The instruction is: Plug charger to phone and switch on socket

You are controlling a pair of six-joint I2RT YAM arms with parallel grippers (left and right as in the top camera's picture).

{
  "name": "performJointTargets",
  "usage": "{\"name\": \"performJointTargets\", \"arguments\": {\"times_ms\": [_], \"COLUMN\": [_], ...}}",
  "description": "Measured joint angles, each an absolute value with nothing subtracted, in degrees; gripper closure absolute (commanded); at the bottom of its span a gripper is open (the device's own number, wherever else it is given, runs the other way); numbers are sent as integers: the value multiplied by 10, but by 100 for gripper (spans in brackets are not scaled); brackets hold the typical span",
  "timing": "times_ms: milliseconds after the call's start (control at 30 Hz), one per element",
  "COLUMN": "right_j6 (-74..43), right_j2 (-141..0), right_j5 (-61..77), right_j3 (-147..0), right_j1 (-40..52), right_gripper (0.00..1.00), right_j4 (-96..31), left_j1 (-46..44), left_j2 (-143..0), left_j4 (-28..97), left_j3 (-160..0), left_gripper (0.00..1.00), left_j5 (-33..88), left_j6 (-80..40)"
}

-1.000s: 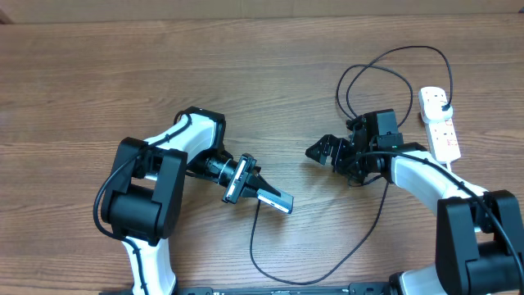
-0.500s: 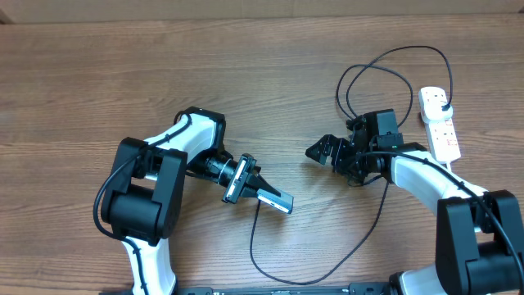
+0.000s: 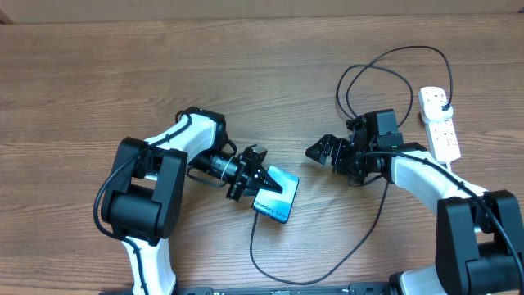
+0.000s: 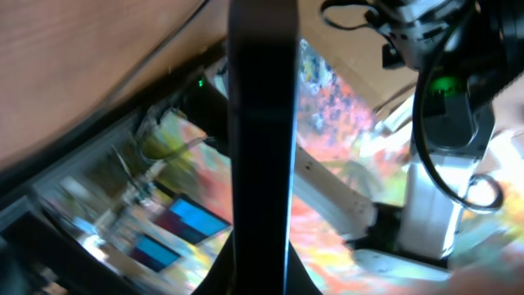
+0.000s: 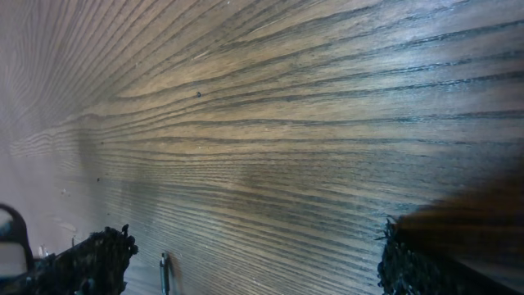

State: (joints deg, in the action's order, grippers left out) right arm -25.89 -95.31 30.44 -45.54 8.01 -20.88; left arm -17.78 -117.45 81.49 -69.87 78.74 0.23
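Observation:
My left gripper (image 3: 260,183) is shut on the phone (image 3: 275,197), held well above the table with its light blue screen tilted up. In the left wrist view the phone (image 4: 262,123) is a dark edge-on bar between my jaws. The charger cable (image 3: 360,238) runs from the phone's near edge in a loop along the front. It passes my right arm and curls at the back to a black plug (image 3: 442,101) in the socket (image 3: 442,135), a white strip at the right. My right gripper (image 3: 319,152) is open and empty, low over the wood (image 5: 250,262).
The wooden table (image 3: 123,74) stretches to the left and back. Cable loops (image 3: 385,70) lie at the back right, just behind my right arm. A thin metal sliver (image 5: 164,270) shows by my right gripper's left finger.
My left gripper has rolled the phone from edge-on to screen-up and shifted it slightly. The right arm and the cable have not moved.

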Motion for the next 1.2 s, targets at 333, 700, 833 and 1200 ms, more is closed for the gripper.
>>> {"name": "performJointTargets", "arguments": {"times_ms": [333,700,833,1200], "right_j6": [-259,-259,-259,-259], "right_j2": [-953,-953,-953,-953], "right_j5": [304,303,302,302], "right_j3": [-456,-456,-456,-456], "right_j1": [80,80,80,80], "right_gripper": [0,0,0,0], "right_j4": [-209,-209,-209,-209], "left_j1": [-178,-208,-222,-243], "left_j2": [-1174,-1174,-1174,-1157], "left_j4": [586,444,397,364], "left_j3": [-698,-698,-696,-693], "left_gripper": [96,96,96,96], "left_j5": [730,529,484,426], "left_j6": [47,31,11,-85]}}
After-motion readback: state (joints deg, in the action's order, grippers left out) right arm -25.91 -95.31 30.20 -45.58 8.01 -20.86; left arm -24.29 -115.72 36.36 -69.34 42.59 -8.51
